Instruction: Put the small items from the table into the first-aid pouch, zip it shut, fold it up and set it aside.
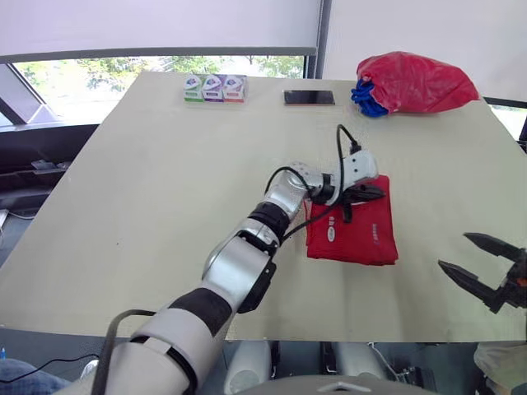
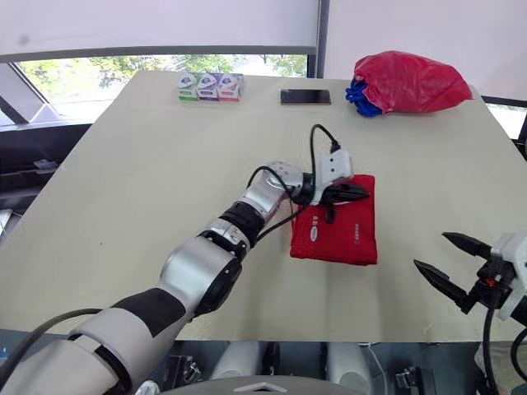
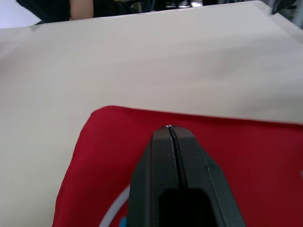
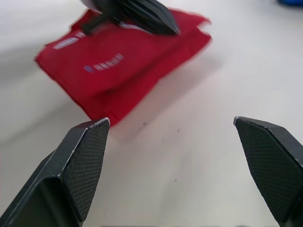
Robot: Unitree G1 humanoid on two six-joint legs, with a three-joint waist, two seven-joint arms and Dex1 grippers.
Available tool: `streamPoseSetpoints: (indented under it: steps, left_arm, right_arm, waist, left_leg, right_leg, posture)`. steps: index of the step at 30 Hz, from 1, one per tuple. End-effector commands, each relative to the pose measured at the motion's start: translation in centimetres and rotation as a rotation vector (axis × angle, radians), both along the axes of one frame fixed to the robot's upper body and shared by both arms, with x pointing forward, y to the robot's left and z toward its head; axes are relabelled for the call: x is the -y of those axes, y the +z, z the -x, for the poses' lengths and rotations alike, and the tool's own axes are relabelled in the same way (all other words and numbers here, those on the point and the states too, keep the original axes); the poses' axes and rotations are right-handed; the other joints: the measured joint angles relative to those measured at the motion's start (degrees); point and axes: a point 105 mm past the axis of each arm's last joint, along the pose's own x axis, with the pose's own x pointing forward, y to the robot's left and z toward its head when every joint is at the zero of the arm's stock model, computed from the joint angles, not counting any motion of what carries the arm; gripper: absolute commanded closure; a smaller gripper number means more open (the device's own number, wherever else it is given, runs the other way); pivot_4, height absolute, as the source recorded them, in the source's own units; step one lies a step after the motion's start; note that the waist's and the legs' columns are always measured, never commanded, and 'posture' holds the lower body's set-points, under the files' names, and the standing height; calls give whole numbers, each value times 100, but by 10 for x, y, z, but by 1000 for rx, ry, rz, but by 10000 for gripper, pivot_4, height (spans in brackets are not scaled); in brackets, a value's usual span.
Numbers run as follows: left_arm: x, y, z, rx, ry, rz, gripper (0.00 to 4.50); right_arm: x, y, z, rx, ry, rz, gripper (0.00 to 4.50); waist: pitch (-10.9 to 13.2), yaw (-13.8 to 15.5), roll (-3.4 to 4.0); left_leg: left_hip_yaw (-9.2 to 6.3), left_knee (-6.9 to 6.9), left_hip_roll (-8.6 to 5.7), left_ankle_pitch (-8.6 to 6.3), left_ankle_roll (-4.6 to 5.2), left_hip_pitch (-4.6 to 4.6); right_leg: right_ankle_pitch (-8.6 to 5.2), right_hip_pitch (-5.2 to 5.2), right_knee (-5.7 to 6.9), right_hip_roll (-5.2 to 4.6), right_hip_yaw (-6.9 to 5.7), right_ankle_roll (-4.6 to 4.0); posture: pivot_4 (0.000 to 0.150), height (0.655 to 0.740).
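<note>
My L claw (image 1: 377, 192) is pinched shut w/ nothing in it, right over the folded red pouch (image 1: 356, 237) on the table (image 1: 165, 181). R claw (image 1: 454, 251) is wide open, empty, apart from the pouch.

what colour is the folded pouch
The pouch is red with small white markings, clearest in the right eye view.

Bright daylight from the window (image 1: 99, 78); the pouch (image 4: 118, 66) is sharp in the eye views.
</note>
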Motion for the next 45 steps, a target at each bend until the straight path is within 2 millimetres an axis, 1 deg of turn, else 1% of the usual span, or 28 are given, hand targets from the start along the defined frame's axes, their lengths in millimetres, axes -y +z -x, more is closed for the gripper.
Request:
streamPoseSetpoints:
  steps: [1,2,4,5,6,8,10,11,12,16,20,22,25,27,28,30,32,34,36,38,41,45]
  left_arm:
    - [-24,38,-1,47,-57,105,42415]
    - [-28,43,-1,43,-59,118,39667]
    - [-48,63,0,45,-60,177,33872]
    - [-57,70,2,49,-66,195,27860]
    - [-67,75,6,53,-76,200,25477]
    - [-84,80,16,52,-94,194,18022]
    - [-100,82,26,46,-99,172,6687]
    - [-109,81,32,43,-99,153,2760]
    - [-118,80,38,34,-100,130,674]
    - [-146,76,63,-8,-99,38,674]
    - [-169,69,82,-41,-69,-81,674]
    - [-176,69,88,-34,-40,-109,674]
    - [-179,71,96,-42,-17,-108,674]
    - [-179,72,99,-43,-2,-106,0]
    - [-180,72,100,-41,4,-107,0]
    - [-180,75,100,-40,21,-95,0]
    - [-179,76,100,-33,31,-90,0]
    - [-179,79,98,-15,46,-82,0]
    - [-178,84,95,5,61,-61,0]
    - [-174,91,91,22,74,-25,0]
    - [-168,99,87,33,84,-2,0]
    - [-161,109,82,49,101,38,0]
  right_arm:
    - [-12,8,-9,4,-7,-71,0]
    - [-14,7,-10,-5,-7,-84,0]
    - [-25,12,-20,-15,-6,-176,0]
    - [-28,13,-24,-24,-7,-208,0]
    - [-32,13,-29,-43,-4,-232,0]
    - [-38,10,-36,-87,7,-260,0]
    - [-44,5,-42,-142,12,-291,0]
    - [-48,2,-45,-174,21,-312,0]
    - [-51,-1,-48,-211,24,-329,0]
    - [-63,-12,-55,-309,59,-351,0]
    - [-68,-22,-63,-378,63,-341,0]
    - [-76,-24,-64,-420,95,-355,0]
    - [-87,-26,-61,-466,148,-366,0]
    - [-91,-28,-61,-483,160,-371,5416]
    - [-92,-28,-62,-484,161,-375,7179]
    - [-93,-27,-63,-481,163,-389,17846]
    - [-94,-23,-65,-471,159,-424,27036]
    - [-91,-14,-75,-427,113,-492,36885]
    - [-85,-7,-87,-381,50,-548,44586]
    - [-75,0,-104,-316,-64,-616,44846]
    - [-52,6,-130,-234,-279,-724,44847]
    - [-25,12,-155,-144,-513,-853,44847]
  waist:
    - [1,-10,4]
    - [2,0,4]
    - [2,42,6]
    - [2,48,6]
    - [3,42,7]
    - [4,22,8]
    - [3,18,10]
    - [3,29,10]
    - [6,43,16]
    - [11,37,21]
    - [12,42,24]
    - [12,40,23]
    - [14,44,22]
    - [13,47,22]
    - [13,40,22]
    - [13,32,22]
    - [14,30,22]
    - [14,18,22]
    - [16,3,23]
    - [19,4,23]
    - [22,29,24]
    - [23,27,25]
  left_leg:
    - [0,0,0,0,0,-1]
    - [-1,0,0,1,-1,-1]
    - [-5,0,0,1,-1,-4]
    - [-6,0,-1,1,-1,-7]
    - [-6,1,-2,1,-1,-9]
    - [-4,0,-3,1,-1,-10]
    - [-5,0,-1,2,-3,-8]
    - [-7,0,-1,2,-4,-8]
    - [-11,0,-1,3,-5,-8]
    - [-15,0,-2,4,-6,-9]
    - [-16,1,-6,4,-5,-8]
    - [-11,1,-8,4,-5,-5]
    - [-8,1,-8,4,-4,-2]
    - [-12,1,-8,4,-4,-2]
    - [-12,1,-8,4,-5,-3]
    - [-9,1,-8,4,-5,-1]
    - [-9,1,-8,4,-5,-1]
    - [-9,1,-7,4,-5,1]
    - [-6,1,-6,5,-6,3]
    - [-4,1,-6,6,-9,5]
    - [-1,2,-9,18,-28,4]
    - [3,0,-12,22,-37,1]
  right_leg:
    - [0,-1,1,0,0,0]
    - [0,-1,1,0,-3,-1]
    - [0,-1,0,-1,-5,-1]
    - [0,-1,-1,-4,-8,-1]
    - [0,-1,-1,-6,-6,-1]
    - [1,-1,-3,-10,-4,-1]
    - [1,-1,-2,-11,1,-1]
    - [0,-1,-2,-11,1,-1]
    - [1,0,-2,-10,0,-1]
    - [0,1,0,-9,-2,-2]
    - [0,4,-1,-5,-6,-1]
    - [-1,5,0,0,-9,0]
    - [-1,5,0,2,-11,0]
    - [-1,7,0,2,-13,1]
    - [-1,7,0,4,-15,1]
    - [0,7,0,7,-13,2]
    - [0,7,0,14,-14,2]
    - [0,7,2,17,-13,2]
    - [0,7,5,20,-9,2]
    - [1,7,8,20,-7,2]
    - [2,6,10,21,-4,3]
    - [14,1,8,20,-2,26]
  posture:
    - [1500,7400]
    - [1500,7400]
    - [1500,7400]
    - [1500,7400]
    - [1500,7400]
    - [1500,7400]
    - [1500,7400]
    - [1500,7400]
    - [1500,7400]
    - [1500,7400]
    - [1500,7400]
    - [1500,7400]
    - [1500,7400]
    - [1500,7400]
    - [1500,7400]
    - [1500,7400]
    - [1500,7400]
    - [1500,7400]
    - [1500,7400]
    - [1500,7400]
    - [1500,7400]
    - [1500,7400]
